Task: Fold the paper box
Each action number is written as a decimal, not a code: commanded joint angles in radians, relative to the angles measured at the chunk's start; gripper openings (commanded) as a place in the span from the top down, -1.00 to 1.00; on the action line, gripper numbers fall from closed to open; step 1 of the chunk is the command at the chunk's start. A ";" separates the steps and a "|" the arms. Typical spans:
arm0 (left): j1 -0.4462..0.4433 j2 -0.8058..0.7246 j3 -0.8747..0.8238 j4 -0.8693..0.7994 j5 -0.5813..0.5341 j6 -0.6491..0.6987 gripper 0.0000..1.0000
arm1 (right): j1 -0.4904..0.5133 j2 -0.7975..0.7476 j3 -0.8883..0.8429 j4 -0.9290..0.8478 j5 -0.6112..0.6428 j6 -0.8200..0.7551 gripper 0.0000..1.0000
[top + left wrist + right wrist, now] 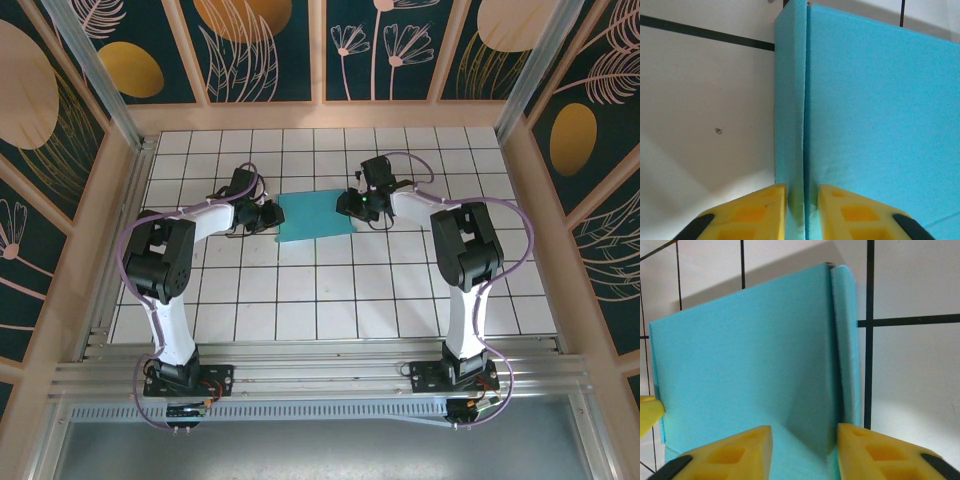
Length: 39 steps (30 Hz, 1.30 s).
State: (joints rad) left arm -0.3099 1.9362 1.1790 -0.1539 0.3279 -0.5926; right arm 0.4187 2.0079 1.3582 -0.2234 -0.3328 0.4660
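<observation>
Paper box [318,220] lies teal side up on the desk [300,300], in the far-middle part, directly between the two arms. Its long axis runs left-right, one short end toward each arm, a bit skewed against the grid lines [316,290]. Left gripper [266,216] sits at the box's left end and right gripper [354,205] at its right end, so both are equally near, each at its own end.

In the left wrist view the yellow fingers [760,215] are part open, with a gap between them over the narrow side strip's crease. The strip runs straight ahead, away from the gripper.

In the right wrist view the fingers [875,455] are spread and straddle the raised end flap [846,340]. One sits over the big teal panel, the other just outside the flap. They don't look clamped on it, though contact is hard to judge. That flap also runs straight away from the gripper.

My read is that the end walls are being creased or tucked, so what matters is each gripper being lined up with its own flap, folding in toward the box's middle.

The surface is flat, white, smooth tile, and the thin card will likely slide if pushed from one end only. There is bare desk on all sides, and the wooden wall [320,115] is well apart from the box
</observation>
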 commanded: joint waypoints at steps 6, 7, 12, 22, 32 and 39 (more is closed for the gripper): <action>-0.017 -0.028 0.028 -0.079 -0.076 0.030 0.34 | -0.001 -0.062 0.017 -0.063 0.129 -0.042 0.07; -0.017 -0.026 0.028 -0.082 -0.079 0.030 0.33 | -0.001 -0.064 0.011 -0.063 0.134 -0.044 0.07; -0.018 -0.018 0.021 -0.079 -0.075 0.030 0.33 | 0.000 -0.077 -0.023 -0.040 0.123 -0.036 0.10; -0.017 0.016 0.011 -0.050 -0.030 0.011 0.32 | 0.000 0.007 -0.092 0.046 0.051 -0.003 0.34; -0.015 -0.065 -0.004 0.012 -0.029 -0.039 0.36 | -0.003 -0.043 -0.088 0.031 0.075 -0.009 0.37; -0.011 -0.127 0.002 0.014 -0.137 -0.044 0.08 | -0.006 -0.044 -0.041 0.009 0.060 -0.027 0.10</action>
State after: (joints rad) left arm -0.3229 1.8416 1.1770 -0.1471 0.2317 -0.6262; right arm 0.4137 1.9854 1.2766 -0.1860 -0.2707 0.4553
